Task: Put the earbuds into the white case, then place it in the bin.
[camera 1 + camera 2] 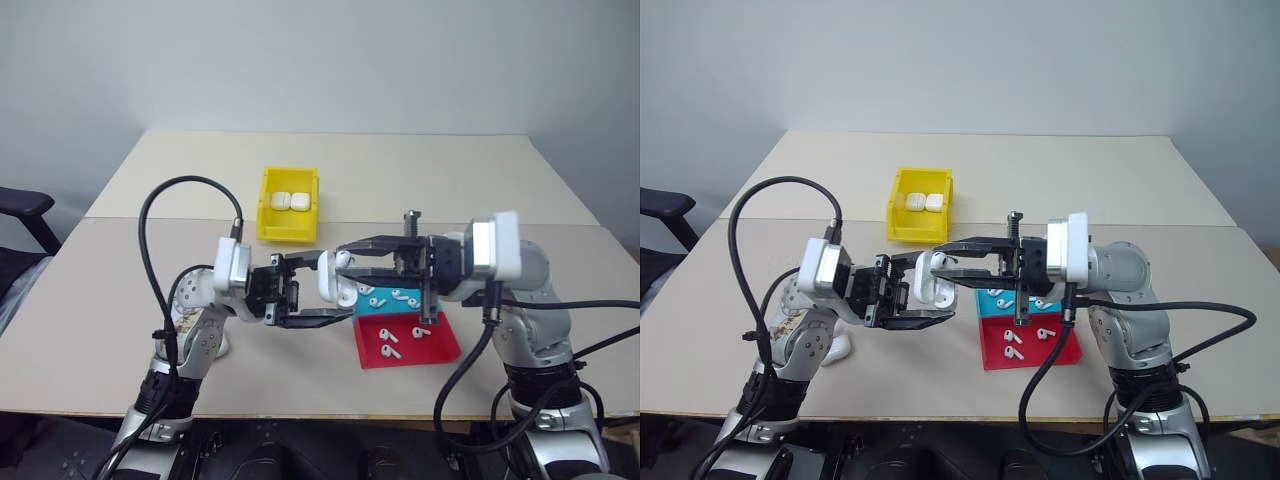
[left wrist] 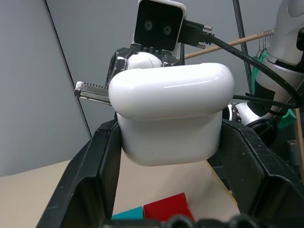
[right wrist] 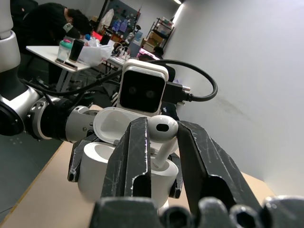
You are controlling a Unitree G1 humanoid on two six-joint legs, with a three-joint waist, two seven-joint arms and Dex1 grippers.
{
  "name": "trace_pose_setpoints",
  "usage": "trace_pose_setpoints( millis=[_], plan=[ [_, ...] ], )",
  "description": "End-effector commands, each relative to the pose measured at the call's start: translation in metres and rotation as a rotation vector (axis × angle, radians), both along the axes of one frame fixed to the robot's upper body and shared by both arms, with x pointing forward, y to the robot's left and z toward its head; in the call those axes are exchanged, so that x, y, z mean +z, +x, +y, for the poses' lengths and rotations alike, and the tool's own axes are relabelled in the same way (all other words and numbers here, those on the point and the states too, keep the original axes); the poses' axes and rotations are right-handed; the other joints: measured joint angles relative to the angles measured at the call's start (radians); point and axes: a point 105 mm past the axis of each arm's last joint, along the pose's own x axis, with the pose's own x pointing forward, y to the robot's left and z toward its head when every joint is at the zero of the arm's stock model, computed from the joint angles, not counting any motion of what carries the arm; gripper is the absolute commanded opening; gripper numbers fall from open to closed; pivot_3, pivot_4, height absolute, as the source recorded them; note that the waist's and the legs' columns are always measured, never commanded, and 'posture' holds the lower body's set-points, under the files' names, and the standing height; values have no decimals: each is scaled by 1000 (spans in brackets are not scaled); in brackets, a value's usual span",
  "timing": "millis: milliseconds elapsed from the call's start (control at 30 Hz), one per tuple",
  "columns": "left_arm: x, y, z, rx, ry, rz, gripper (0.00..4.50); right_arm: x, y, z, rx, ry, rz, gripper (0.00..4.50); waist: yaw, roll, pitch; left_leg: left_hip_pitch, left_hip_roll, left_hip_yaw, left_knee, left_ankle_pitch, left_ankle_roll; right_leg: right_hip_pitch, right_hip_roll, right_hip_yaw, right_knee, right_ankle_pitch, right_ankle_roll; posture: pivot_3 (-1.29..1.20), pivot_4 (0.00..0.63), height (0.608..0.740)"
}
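Note:
My left gripper (image 1: pixel 325 288) is shut on the white case (image 1: pixel 335 280), holding it above the table with its lid (image 3: pixel 111 126) open. In the left wrist view the case (image 2: pixel 171 114) sits between the two black fingers (image 2: pixel 95 156). My right gripper (image 3: pixel 161 127) comes in from the opposite side, shut on one earbud (image 3: pixel 161 130) by its head, the stem pointing down into the open case body (image 3: pixel 95 166). Several more earbuds (image 1: pixel 388 337) lie on the teal-and-red tray (image 1: pixel 440 345) just below my right gripper. The yellow bin (image 1: pixel 288 228) stands further back on the table.
Two closed white cases (image 1: pixel 290 201) lie inside the bin. A white object (image 1: pixel 843 347) rests on the table beneath my left arm. A black chair arm (image 1: pixel 20 205) sits off the table's left side. Cables loop from both wrists.

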Motion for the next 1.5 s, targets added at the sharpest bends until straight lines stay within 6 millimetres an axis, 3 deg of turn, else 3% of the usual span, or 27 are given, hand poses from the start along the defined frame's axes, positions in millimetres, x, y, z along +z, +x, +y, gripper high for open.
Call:
trace_pose_setpoints(
  millis=[33, 67, 300, 433, 533, 700, 933, 1200, 1500],
  plan=[
    [7, -4, -1, -6, -13, -47, 2793, -5, -2, 0, -11, -35, -33, 1911, 0, 0, 0, 0, 0, 0, 0, 0, 0, 0, 0, 0, 0, 0, 0, 0, 150, 740],
    [7, -4, -2, -5, -12, -46, 2793, -7, -1, 0, -19, -41, -35, 2270, 0, 0, 0, 0, 0, 0, 0, 0, 0, 0, 0, 0, 0, 0, 0, 0, 150, 740],
    [3, 0, 0, 17, -6, -38, 2793, -12, -2, -1, -19, -78, -49, 2270, 0, 0, 0, 0, 0, 0, 0, 0, 0, 0, 0, 0, 0, 0, 0, 0, 150, 740],
    [-14, 6, 11, 85, 80, -48, 2793, -5, -2, -12, -45, -108, -47, 2270, 0, 0, 0, 0, 0, 0, 0, 0, 0, 0, 0, 0, 0, 0, 0, 0, 150, 740],
    [-32, 7, 26, 124, 183, -69, 2793, -2, 9, -25, -130, -228, 4, 2270, -1, 0, 0, 0, 0, 0, 0, 0, 0, 0, 0, 0, 0, 0, 0, 0, 150, 740],
    [-51, 1, 56, 224, 271, -44, 2793, -18, 47, -58, -365, -639, -35, 2270, -5, 1, 0, 0, 1, 1, -2, 0, 0, -2, 0, 0, -1, 0, 0, 0, 150, 740],
    [-55, -7, 58, 285, 266, -19, 2793, -53, 88, -68, -407, -1076, -69, 2270, -16, 1, 1, 0, 1, 2, -2, 0, 0, -3, 0, 1, -1, 0, 0, 0, 150, 740],
    [-59, -11, 55, 314, 262, -9, 2793, -82, 119, -59, -419, -1206, -29, 2270, -22, 1, 1, -1, 1, 3, -2, 0, 0, -3, 0, 1, -1, 0, 0, 0, 150, 740],
    [-62, -11, 51, 314, 257, -2, 2793, -104, 129, -60, -462, -1286, 7, 2270, -23, 1, 1, -1, 1, 4, -2, 0, -1, -4, 0, 1, 0, 0, -1, 0, 150, 740]
  ],
)
